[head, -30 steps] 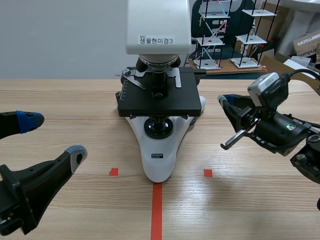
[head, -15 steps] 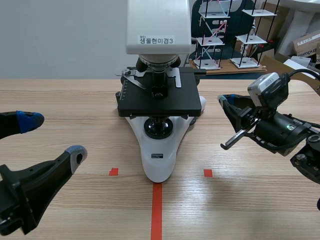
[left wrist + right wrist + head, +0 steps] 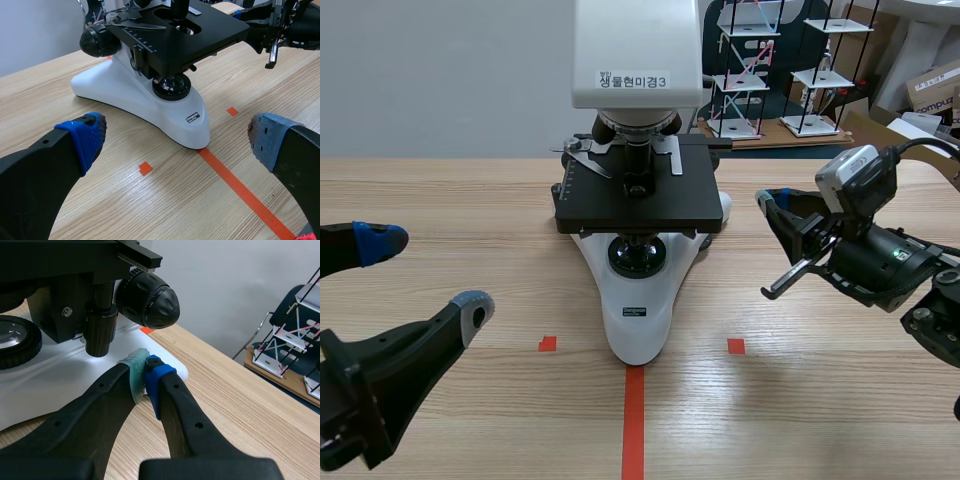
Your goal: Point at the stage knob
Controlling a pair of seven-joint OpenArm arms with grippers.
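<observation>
Right gripper (image 3: 145, 371): jaws closed, the two pads pressed together, nothing held between them. Its tip lies just beside and slightly below the stage knob (image 3: 100, 333), near it; contact cannot be confirmed. The knob hangs as one black stem under the stage (image 3: 60, 252), on the microscope's right side, next to one large ribbed focus knob (image 3: 150, 300). Left gripper (image 3: 176, 140): jaws spread wide, holding nothing, both blue pads visible, positioned well short of the microscope (image 3: 150, 100), facing the front of its white base. A second focus knob (image 3: 97, 42) shows on the microscope's left side. In the scene view, one microscope stands at the middle of the table (image 3: 820, 400), with the right gripper (image 3: 767, 203) level with the stage's right edge and the left gripper (image 3: 425, 272) low and apart. Table marks: two red squares (image 3: 548, 343) and one red line (image 3: 634, 420). Behind the table: two wire racks (image 3: 745, 70) and one cardboard box (image 3: 935, 85).
</observation>
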